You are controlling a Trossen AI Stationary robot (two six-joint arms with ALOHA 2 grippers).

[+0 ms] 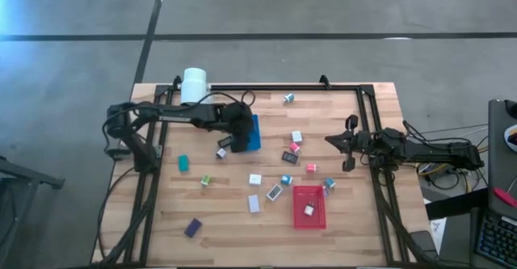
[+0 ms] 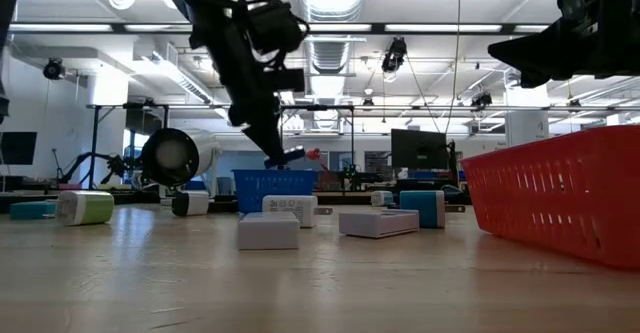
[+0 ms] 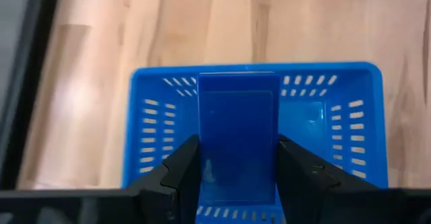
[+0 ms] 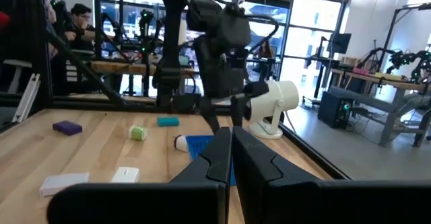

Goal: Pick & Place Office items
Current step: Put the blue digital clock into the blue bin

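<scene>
the left gripper [image 3: 236,173] hangs right over the blue slotted plastic tray [image 3: 161,96], its fingers [image 3: 183,173] part-way open and clamped on either side of a flat blue rectangular piece [image 3: 238,133] that lies roughly flat between them, above the tray's inside. in the high view that tray [image 1: 255,133] sits left of centre on the pale wooden desk [image 1: 226,220], with the left arm reaching across to it from the left edge. over on the right, the right gripper [image 1: 350,142] waits above the desk's right side, fingers [image 4: 259,160] pressed fully together with nothing between them. the rest of the small office items lie scattered: a teal block [image 1: 183,163] and a green one [image 1: 206,180] left of middle, a purple flat piece [image 1: 192,227] near the front, white pieces [image 1: 254,202] around the centre, a pink-red block [image 1: 311,168] just beyond the red slotted plastic tray [image 1: 317,216], which holds one small white piece [image 1: 308,209].
</scene>
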